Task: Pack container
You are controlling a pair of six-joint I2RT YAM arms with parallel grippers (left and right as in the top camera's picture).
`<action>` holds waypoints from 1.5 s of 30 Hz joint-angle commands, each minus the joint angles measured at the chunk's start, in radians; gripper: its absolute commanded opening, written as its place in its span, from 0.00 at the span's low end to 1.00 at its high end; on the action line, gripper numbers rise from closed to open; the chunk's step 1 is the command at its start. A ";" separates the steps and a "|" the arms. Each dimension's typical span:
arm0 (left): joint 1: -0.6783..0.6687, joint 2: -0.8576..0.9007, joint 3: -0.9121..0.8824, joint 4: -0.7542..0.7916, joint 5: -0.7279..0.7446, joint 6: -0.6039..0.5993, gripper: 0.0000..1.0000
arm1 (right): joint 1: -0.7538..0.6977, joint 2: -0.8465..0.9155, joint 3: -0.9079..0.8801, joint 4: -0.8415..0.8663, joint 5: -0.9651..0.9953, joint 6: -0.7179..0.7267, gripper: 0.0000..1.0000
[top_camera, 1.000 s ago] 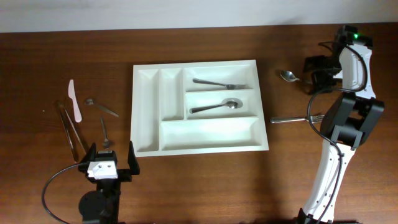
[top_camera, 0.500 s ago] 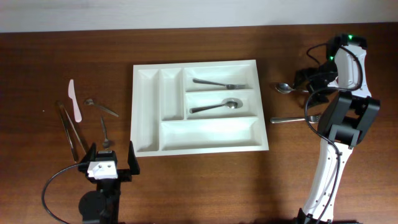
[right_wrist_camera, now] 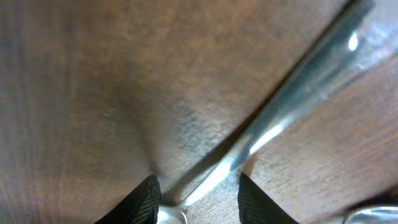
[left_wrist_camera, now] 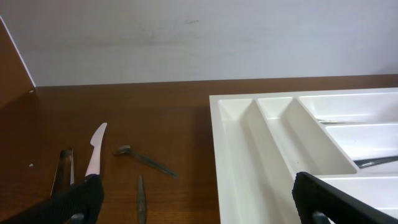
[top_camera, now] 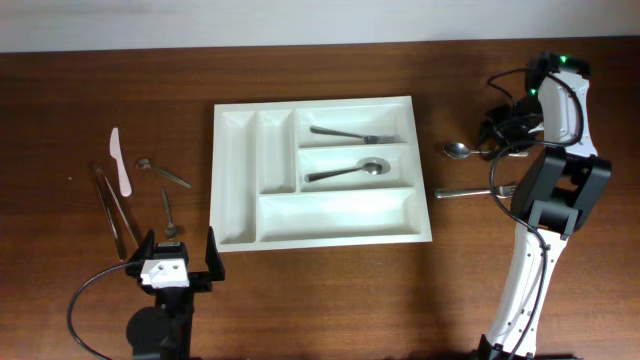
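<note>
The white container lies mid-table, with a fork and a spoon in two of its long compartments. To its right a loose spoon lies on the wood. My right gripper is low over that spoon's handle. In the right wrist view the handle runs between the two fingertips, with a small gap showing on each side of my right gripper. My left gripper rests wide open at the front left, holding nothing, and the container's edge shows beyond it.
A second fork lies on the table just in front of the right gripper. Left of the container lie a white knife, tongs and two small spoons.
The right gripper has come forward, and its jaws have narrowed around the loose spoon's handle. The spoon has shifted toward the table's front. The left arm is unmoved.
</note>
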 commanded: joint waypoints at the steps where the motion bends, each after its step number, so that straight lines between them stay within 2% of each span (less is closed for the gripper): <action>1: 0.005 -0.006 -0.006 0.000 0.000 0.015 0.99 | 0.009 0.071 -0.027 0.063 0.043 -0.085 0.41; 9: 0.005 -0.006 -0.006 0.000 0.000 0.015 0.99 | 0.016 0.071 -0.027 0.061 0.051 -0.105 0.41; 15: 0.005 -0.006 -0.006 0.000 0.000 0.015 0.99 | 0.082 0.071 -0.027 0.029 0.080 0.030 0.41; 23: 0.005 -0.006 -0.006 0.000 0.000 0.015 0.99 | 0.182 0.071 -0.027 0.037 0.119 0.127 0.42; 35: 0.005 -0.006 -0.006 0.000 0.000 0.015 0.99 | 0.183 0.072 -0.052 0.017 0.158 0.122 0.43; 36: 0.005 -0.006 -0.006 0.000 0.000 0.015 0.99 | 0.182 0.072 -0.067 0.018 0.167 0.121 0.42; 40: 0.005 -0.006 -0.006 0.000 0.000 0.015 0.99 | 0.172 0.072 -0.152 0.030 0.172 0.113 0.15; 42: 0.005 -0.006 -0.006 0.000 0.000 0.015 0.99 | 0.171 0.072 -0.190 0.040 0.172 0.113 0.05; 45: 0.005 -0.006 -0.006 0.000 0.000 0.015 0.99 | 0.171 0.072 -0.235 0.064 0.172 0.101 0.04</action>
